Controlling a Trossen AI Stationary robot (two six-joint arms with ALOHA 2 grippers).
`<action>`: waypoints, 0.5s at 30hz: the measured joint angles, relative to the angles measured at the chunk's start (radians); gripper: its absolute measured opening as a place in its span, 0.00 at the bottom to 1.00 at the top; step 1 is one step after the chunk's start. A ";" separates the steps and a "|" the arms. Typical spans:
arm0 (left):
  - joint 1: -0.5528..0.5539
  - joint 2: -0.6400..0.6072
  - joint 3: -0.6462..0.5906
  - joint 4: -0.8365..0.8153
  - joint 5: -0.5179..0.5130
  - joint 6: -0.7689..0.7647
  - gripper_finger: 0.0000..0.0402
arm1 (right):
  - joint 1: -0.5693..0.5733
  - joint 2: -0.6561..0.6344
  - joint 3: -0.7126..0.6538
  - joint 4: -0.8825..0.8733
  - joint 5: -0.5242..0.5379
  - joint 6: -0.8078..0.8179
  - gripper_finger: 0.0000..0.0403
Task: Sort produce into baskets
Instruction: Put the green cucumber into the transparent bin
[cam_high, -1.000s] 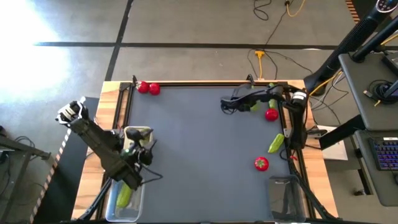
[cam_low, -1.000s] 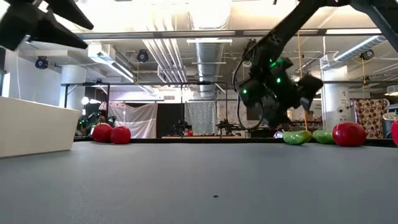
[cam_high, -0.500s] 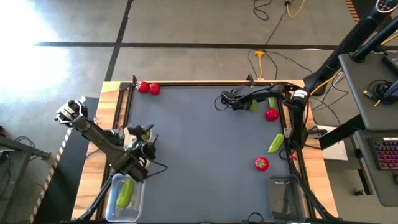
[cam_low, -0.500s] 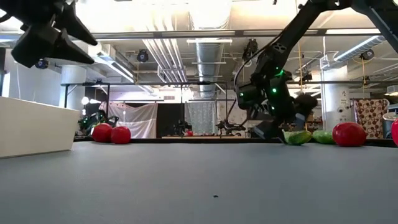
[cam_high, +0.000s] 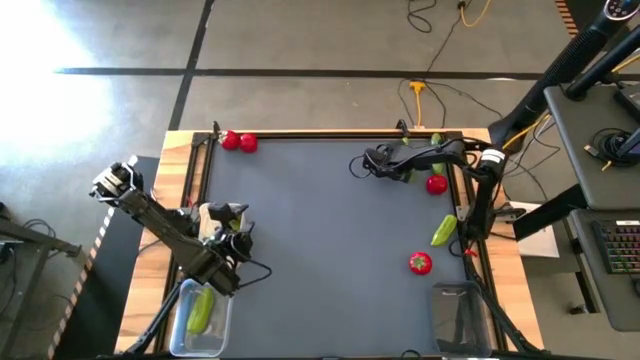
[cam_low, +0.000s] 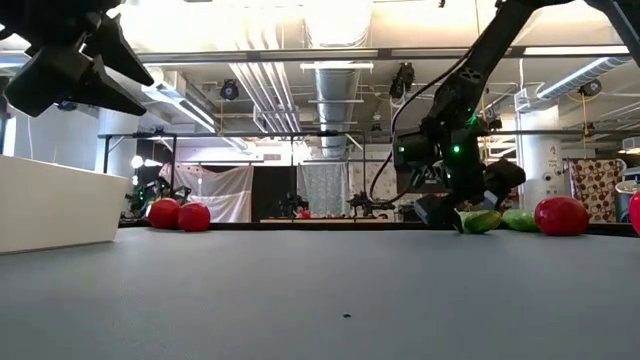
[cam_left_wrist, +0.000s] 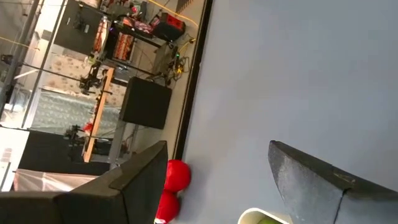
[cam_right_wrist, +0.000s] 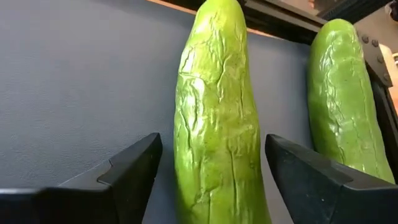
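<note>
Right gripper (cam_right_wrist: 211, 180) spread around a cucumber (cam_right_wrist: 217, 124), not clamped: centre, then squeeze mid-length, clear of second cucumber (cam_right_wrist: 345, 99); left gripper (cam_left_wrist: 217, 186) open, empty, over tub (cam_high: 200, 320).

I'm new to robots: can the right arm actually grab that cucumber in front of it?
Probably yes. The right hand is open, its fingers on either side of the cucumber with nothing between; a second cucumber lies beside it, apart.

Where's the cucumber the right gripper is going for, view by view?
High: cucumber at the far right of the mat, mostly under the right gripper.
Low: right of centre.
Left wrist: not in it.
Right wrist: centre, between the open fingers.
Shared landmark: second cucumber alongside.
</note>
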 joint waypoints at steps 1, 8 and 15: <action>0.000 0.001 0.000 0.003 0.000 0.000 0.65 | 0.007 0.001 -0.001 0.003 0.012 0.003 0.70; 0.000 0.001 0.000 0.035 0.018 0.038 0.65 | 0.066 0.002 0.004 0.009 0.069 0.045 0.57; 0.000 0.001 0.000 0.099 0.022 0.159 0.65 | 0.146 0.002 0.006 0.011 0.063 0.084 0.41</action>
